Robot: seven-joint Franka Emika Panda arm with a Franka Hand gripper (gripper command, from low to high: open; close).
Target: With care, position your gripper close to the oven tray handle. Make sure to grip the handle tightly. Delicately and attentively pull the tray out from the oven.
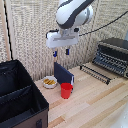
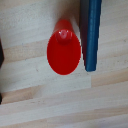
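Observation:
My gripper (image 1: pixel 61 52) hangs high above the table, well to the exterior view's left of the oven (image 1: pixel 114 54), with its two blue-tipped fingers apart and nothing between them. The oven is a dark box with silvery trim at the exterior view's right edge. The tray (image 1: pixel 98 72), a flat dark wire rack, sticks out in front of the oven towards the exterior view's left. Its thin dark handle (image 1: pixel 93 75) runs along the rack's outer edge. The wrist view shows neither the oven, the tray nor my fingers.
Directly below the gripper stand a red cup (image 1: pixel 66 91) (image 2: pixel 64 50) and an upright dark-blue panel (image 1: pixel 63 75) (image 2: pixel 91 35). A white bowl (image 1: pixel 49 81) with yellow pieces sits beside them. A big black fabric crate (image 1: pixel 20 95) fills the exterior view's left.

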